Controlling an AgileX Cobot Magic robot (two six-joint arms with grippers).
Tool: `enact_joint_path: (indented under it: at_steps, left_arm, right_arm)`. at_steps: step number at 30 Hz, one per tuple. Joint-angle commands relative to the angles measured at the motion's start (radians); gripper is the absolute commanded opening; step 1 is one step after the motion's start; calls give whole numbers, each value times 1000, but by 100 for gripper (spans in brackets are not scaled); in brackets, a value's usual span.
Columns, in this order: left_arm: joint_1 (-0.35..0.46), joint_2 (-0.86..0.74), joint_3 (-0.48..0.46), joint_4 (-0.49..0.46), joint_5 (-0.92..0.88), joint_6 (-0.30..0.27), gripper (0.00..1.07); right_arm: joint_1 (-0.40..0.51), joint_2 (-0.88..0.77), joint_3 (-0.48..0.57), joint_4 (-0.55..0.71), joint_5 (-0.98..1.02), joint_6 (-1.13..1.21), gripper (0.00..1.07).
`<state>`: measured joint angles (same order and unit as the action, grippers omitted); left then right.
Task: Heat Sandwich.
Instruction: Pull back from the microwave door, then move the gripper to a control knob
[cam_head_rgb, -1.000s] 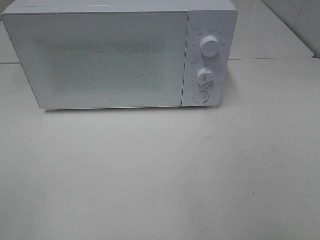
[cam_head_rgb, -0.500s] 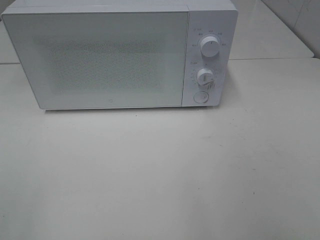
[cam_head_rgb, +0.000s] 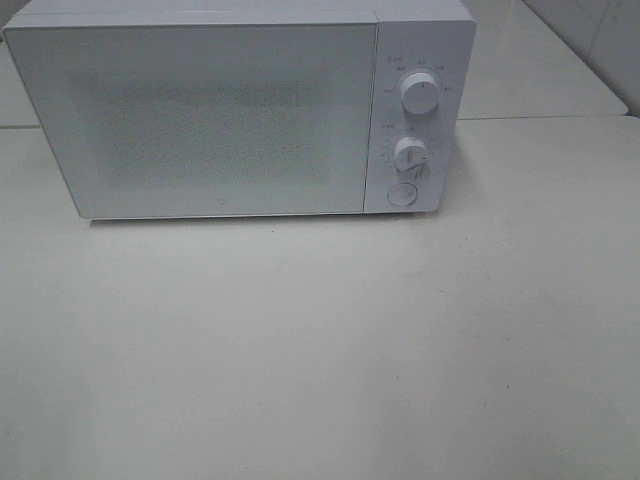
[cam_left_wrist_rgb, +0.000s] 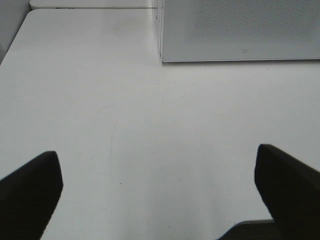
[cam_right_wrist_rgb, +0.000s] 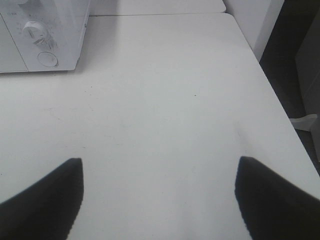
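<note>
At the back of the bench (cam_head_rgb: 320, 350) stands a white microwave (cam_head_rgb: 240, 110), its door (cam_head_rgb: 200, 120) shut, with two dials and a round button (cam_head_rgb: 401, 194) on the right-hand panel. The sandwich appears in no view; it may lie behind the door, but the speckled pane is too opaque to tell. The left end effector (cam_left_wrist_rgb: 157, 167) and the right end effector (cam_right_wrist_rgb: 160, 165) show only in their wrist views, each with jaws spread wide over bare bench and holding nothing.

Risks: if the sandwich is not inside, turning a dial would run the oven empty; if it is inside, too long a setting would overheat it. The lower dial (cam_head_rgb: 411, 153) sits just above the button, so an off-centre approach with wide jaws could press the button instead, or push the casing backwards.

Compared with the frame one second earlier, nothing has moved: door, dials and bench look the same.
</note>
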<state>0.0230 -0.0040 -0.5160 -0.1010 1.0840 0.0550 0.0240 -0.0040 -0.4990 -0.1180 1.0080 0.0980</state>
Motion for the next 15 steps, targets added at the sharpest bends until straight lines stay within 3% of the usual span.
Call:
enact_joint_path:
  at_steps: [1,10,15]
  left_arm:
    - [-1,-23,1,-4,-10,-2,98]
    - [-1,-23,1,-3,-10,-3,98]
    - [-1,-23,1,-3,-10,-2,98]
  right_arm:
    - [-9,-15,-7,-6,-20,-7,76]
    - [-9,-11,-26,-11,-97,-1,76]
    - [-9,74,-25,-8,-202,9,76]
